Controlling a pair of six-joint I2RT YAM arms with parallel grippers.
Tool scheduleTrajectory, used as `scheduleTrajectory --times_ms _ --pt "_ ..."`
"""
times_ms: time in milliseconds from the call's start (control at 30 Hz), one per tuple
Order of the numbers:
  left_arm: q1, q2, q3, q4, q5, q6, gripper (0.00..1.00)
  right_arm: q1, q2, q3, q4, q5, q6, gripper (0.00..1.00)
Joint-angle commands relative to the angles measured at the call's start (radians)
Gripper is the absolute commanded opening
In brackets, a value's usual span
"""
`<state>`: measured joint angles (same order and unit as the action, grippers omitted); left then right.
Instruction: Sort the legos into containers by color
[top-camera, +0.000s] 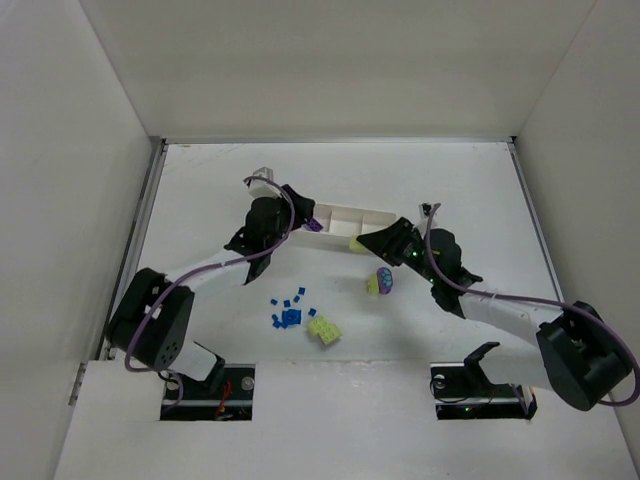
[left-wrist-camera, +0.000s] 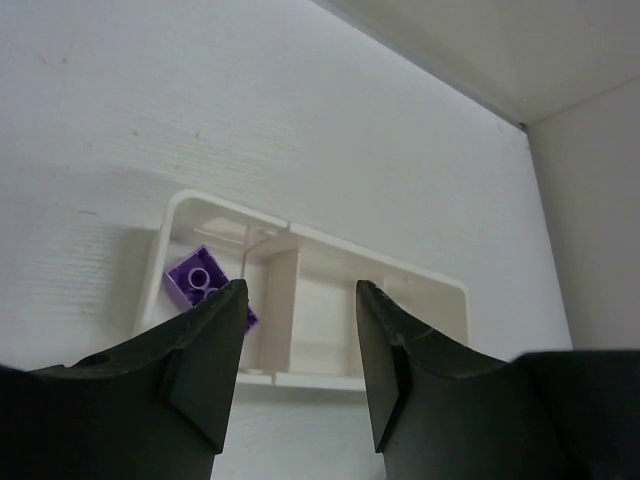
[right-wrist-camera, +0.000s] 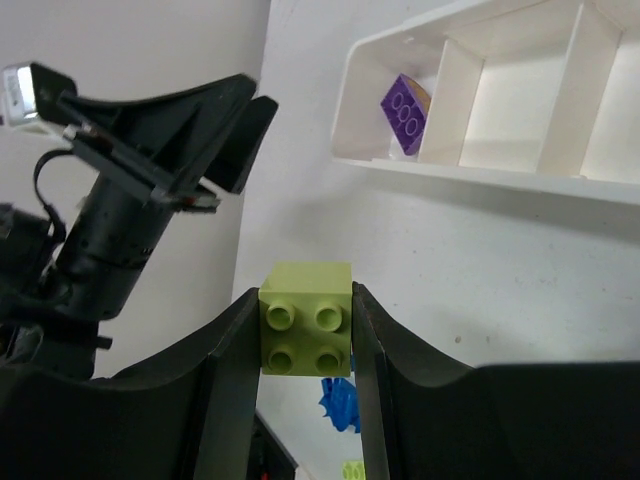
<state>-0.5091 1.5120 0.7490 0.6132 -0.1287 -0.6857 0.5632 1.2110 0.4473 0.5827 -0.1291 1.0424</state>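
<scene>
Entry: yellow-green brick (right-wrist-camera: 305, 340), clamped in your right gripper (right-wrist-camera: 304, 293), sat just short of the tray (right-wrist-camera: 480, 177). Your left gripper (left-wrist-camera: 300, 288) hung apart, empty, above it. Hazard: the crowded arms risked colliding.

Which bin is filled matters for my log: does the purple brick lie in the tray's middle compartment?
No, the purple brick lies in an end compartment of the tray, beside its outer wall.
</scene>
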Motion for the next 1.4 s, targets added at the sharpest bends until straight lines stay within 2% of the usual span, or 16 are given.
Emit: scheduleTrajectory --times_ms 0,100,233,367,567,800,1367 --pt "-0.051 -0.133 -0.069 0.056 0.011 0.0 0.45 0.007 0.015 0.068 0.043 -0.003 -0.007 0.22" --pt "-0.119 -0.228 -0.135 0.065 0.027 -0.04 0.49 0.008 0.035 0.094 0.06 -0.017 0.013 0.22" --pt "-0.188 -0.308 -0.195 0.062 0.034 -0.176 0.55 0.016 0.067 0.12 0.098 -0.043 0.053 0.22" --pt "-0.197 -0.32 -0.226 0.098 0.046 -0.349 0.63 0.023 0.093 0.129 0.161 -0.055 0.114 0.22" --pt "-0.179 -0.306 -0.286 0.247 0.093 -0.517 0.66 0.022 0.111 0.113 0.262 -0.066 0.221 0.22" --pt "-0.168 -0.266 -0.307 0.398 0.153 -0.627 0.64 0.056 0.171 0.131 0.362 -0.05 0.312 0.22" --pt "-0.16 -0.308 -0.358 0.438 0.087 -0.666 0.52 0.111 0.304 0.136 0.612 -0.004 0.485 0.22"
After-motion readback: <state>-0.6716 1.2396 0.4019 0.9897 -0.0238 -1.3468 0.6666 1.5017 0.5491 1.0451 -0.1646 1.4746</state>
